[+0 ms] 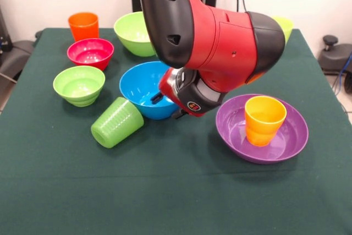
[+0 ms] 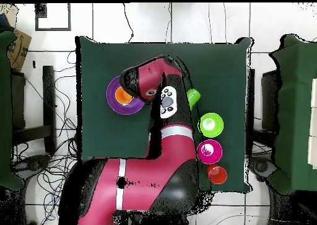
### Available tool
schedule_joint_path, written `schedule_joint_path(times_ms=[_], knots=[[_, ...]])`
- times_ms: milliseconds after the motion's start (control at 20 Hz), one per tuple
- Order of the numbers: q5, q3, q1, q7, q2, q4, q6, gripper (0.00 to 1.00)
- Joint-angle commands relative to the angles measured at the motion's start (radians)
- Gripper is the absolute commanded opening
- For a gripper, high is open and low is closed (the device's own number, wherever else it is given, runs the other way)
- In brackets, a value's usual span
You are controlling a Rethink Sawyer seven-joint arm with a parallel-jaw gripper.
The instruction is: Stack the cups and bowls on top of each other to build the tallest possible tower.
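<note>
A purple bowl (image 1: 291,136) sits at the front right with an orange-yellow cup (image 1: 264,119) standing upright in it; both also show in the overhead view, bowl (image 2: 112,101) and cup (image 2: 124,97). A blue bowl (image 1: 140,86) sits mid-table. A ribbed green cup (image 1: 116,122) lies on its side just in front of the blue bowl. My gripper (image 1: 165,103) hangs low at the blue bowl's right rim, both open fingers in view. A small lime bowl (image 1: 79,85), a small red bowl (image 1: 91,52), an orange cup (image 1: 83,26) and a large lime bowl (image 1: 132,32) stand at the left and back.
The bulky red arm (image 1: 220,42) spans the table's middle and hides what is behind it. A yellow-green rim (image 1: 285,26) peeks out at the back right. The green cloth (image 1: 176,191) reaches the table's front edge. In the overhead view the arm (image 2: 164,142) covers the blue bowl.
</note>
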Motion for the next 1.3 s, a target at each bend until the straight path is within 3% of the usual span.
schedule_joint_path(times_ms=[50,250,300,700,1000,1300], knots=[[0.028,0.029,0.022,0.246,-0.01,0.001,0.025,1.0],[0.038,0.025,0.024,0.243,-0.01,0.004,0.023,1.0],[0.04,0.025,0.024,0.242,-0.01,0.005,0.023,0.0],[0.041,0.022,0.029,0.217,-0.012,0.014,0.021,0.0],[0.034,0.006,0.047,0.251,-0.009,0.003,0.024,0.0],[0.02,-0.014,0.026,0.177,-0.113,0.081,-0.049,0.0]])
